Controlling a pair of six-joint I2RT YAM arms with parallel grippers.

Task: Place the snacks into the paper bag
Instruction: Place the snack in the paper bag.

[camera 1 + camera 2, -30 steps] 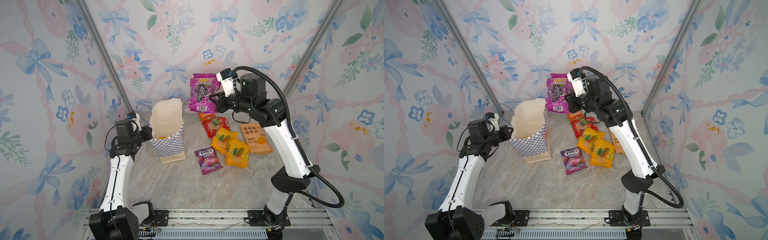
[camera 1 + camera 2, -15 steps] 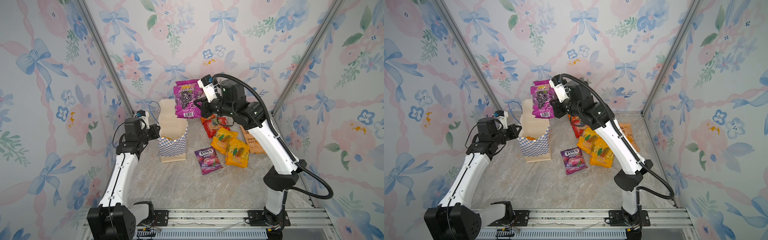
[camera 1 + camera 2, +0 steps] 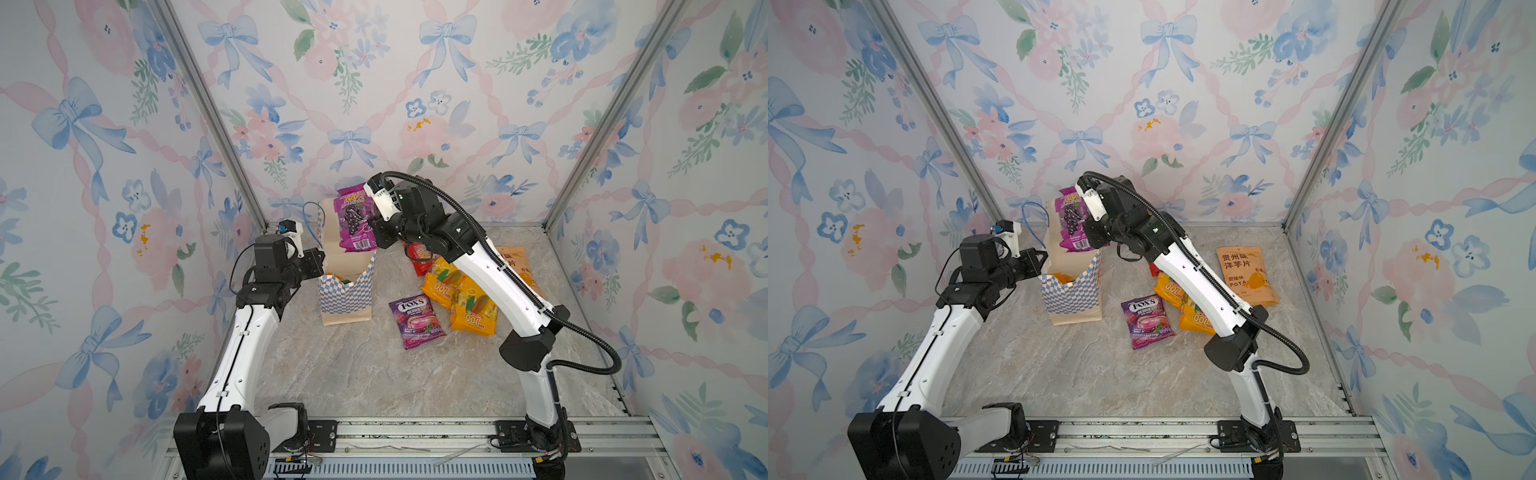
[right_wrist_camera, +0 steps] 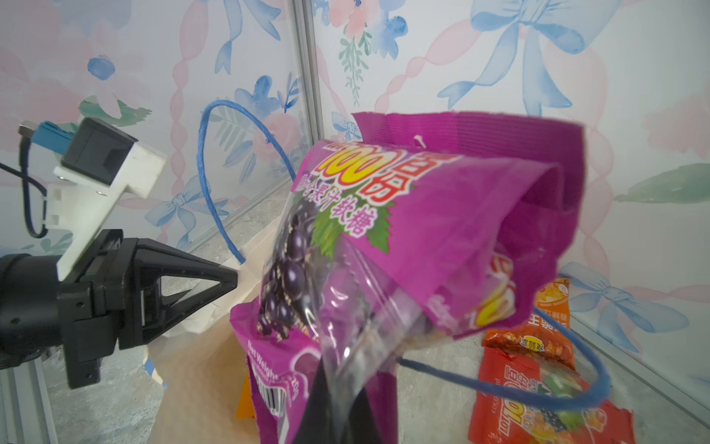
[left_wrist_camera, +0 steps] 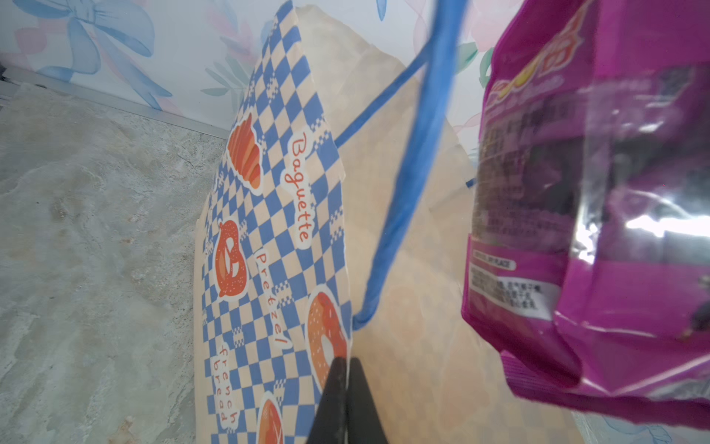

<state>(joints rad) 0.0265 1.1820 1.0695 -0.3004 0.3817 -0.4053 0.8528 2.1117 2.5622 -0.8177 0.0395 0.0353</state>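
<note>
Your purple packet hangs upright, long axis vertical, over the open mouth of the paper bag, so the way in is straight down. The right end effector is clamped on its side; the left end effector pinches the bag's rim.

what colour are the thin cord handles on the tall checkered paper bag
Blue. The thin cord handles show best in the left wrist view, close up.

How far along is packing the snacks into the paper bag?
Done: an orange packet inside the blue checkered paper bag. In hand: the right gripper holds a purple grape packet at its mouth; the left gripper pinches its rim. Left: purple berry packet, yellow packets, red packets, tan kraft pouch.
</note>
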